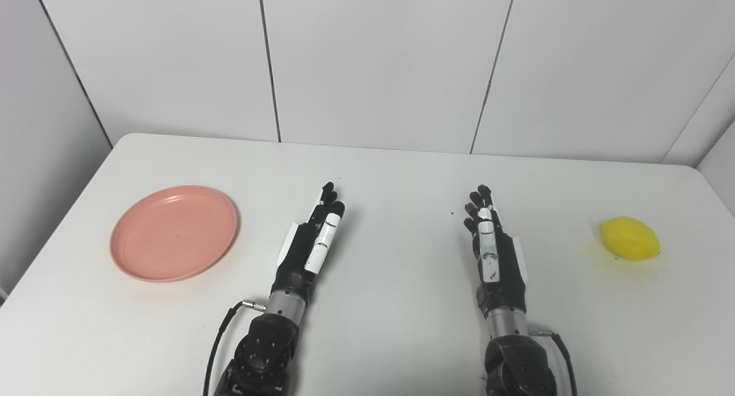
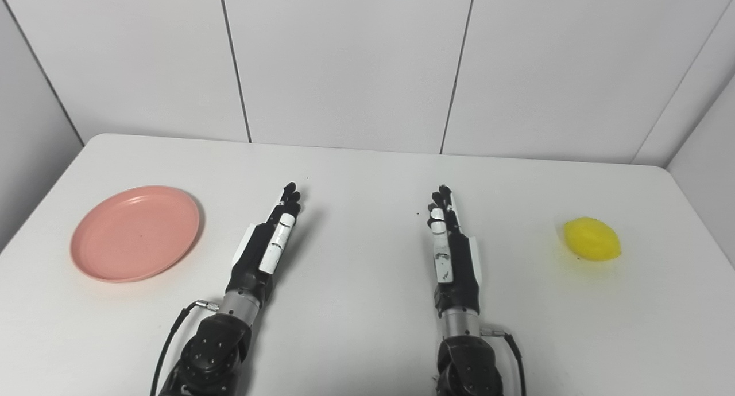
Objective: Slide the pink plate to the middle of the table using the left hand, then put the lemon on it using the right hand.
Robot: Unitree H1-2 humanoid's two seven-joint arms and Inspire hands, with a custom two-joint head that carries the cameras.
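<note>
Lying empty at the left side of the white table [image 1: 402, 172]: pink plate [image 1: 174, 232], flat, well left of the table's middle, not yet slid.
Resting on its side far right of the plate, near the table's right edge: lemon [image 1: 630, 239], untouched.
Between plate and lemon, near the table's middle: left hand [image 1: 310, 244], just right of the plate but apart from it, edge-on, fingers straight and close together, holding nothing; right hand [image 1: 492, 244], farther right, well apart from the lemon, fingers extended and slightly spread, holding nothing.
Progress, judged from the layout: nothing done; plate slide and lemon placement both remaining.
Surface: plain matte white tabletop with rounded far corners, a few tiny dark specks.
Surroundings: pale panelled walls [image 1: 379, 57] with thin dark seams behind and beside the table.
</note>
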